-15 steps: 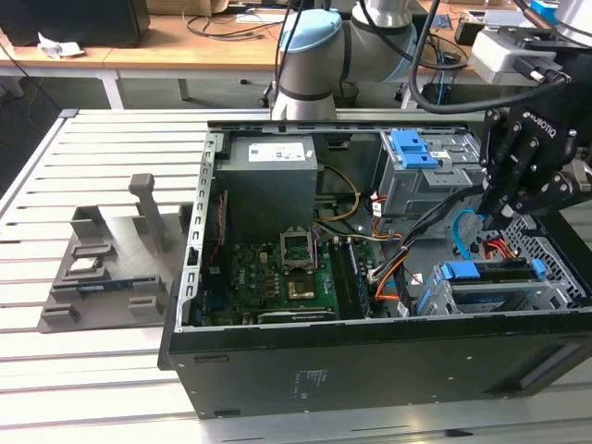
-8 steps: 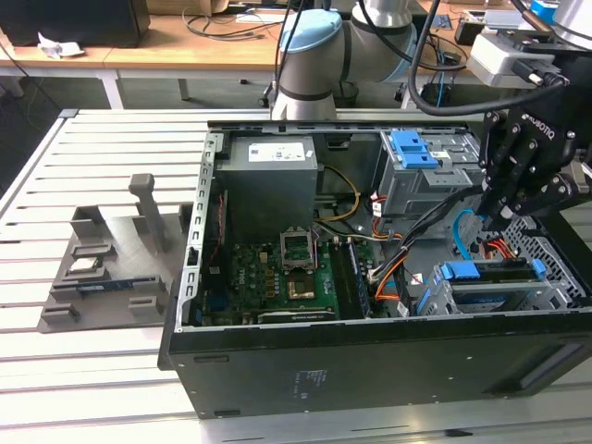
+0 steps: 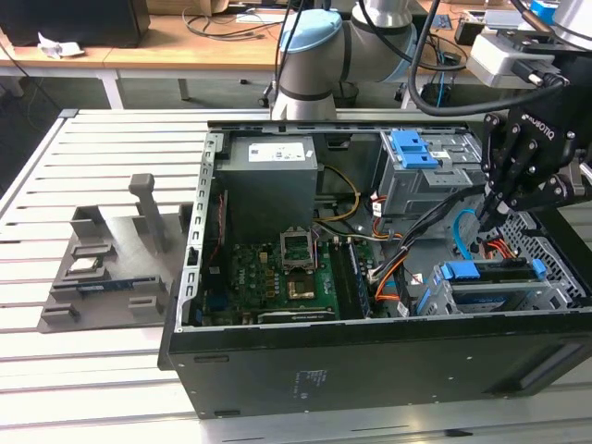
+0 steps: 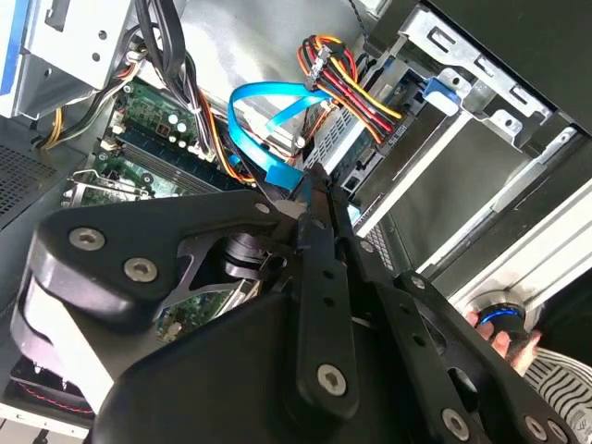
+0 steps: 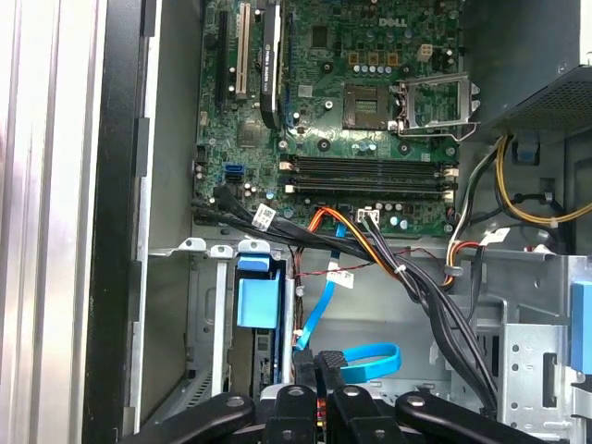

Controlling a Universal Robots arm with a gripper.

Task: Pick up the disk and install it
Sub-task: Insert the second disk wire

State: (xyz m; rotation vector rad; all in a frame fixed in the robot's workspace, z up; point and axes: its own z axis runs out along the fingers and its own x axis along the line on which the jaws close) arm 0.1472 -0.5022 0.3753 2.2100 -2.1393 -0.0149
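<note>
The disk (image 3: 495,289), grey metal in a bright blue bracket, sits in the drive cage at the front corner of the open computer case (image 3: 370,361), toward the exterior view's right. Its blue bracket end (image 3: 460,272) faces the motherboard, and it seems seated in the cage, though the cage walls hide most of it. In the first wrist view the same blue bracket (image 5: 258,298) shows in the narrow metal bay.

The gripper (image 3: 487,209) hangs just above and beside the disk, inside the case, its black fingers drawn together to a point; the jaws look closed on the blue data cable. In the second wrist view the fingertips (image 4: 310,199) meet on a looped blue data cable (image 4: 264,120) beside a bundle of red, yellow and black wires (image 4: 347,83).

Further out lie the green motherboard (image 3: 287,273), the grey power supply (image 3: 273,176) with its white label, and an upper cage with a blue latch (image 3: 413,148). The case rests on a slatted white worktop (image 3: 83,370). Near the worktop's edge at the exterior view's left stands a grey parts holder (image 3: 106,268).
</note>
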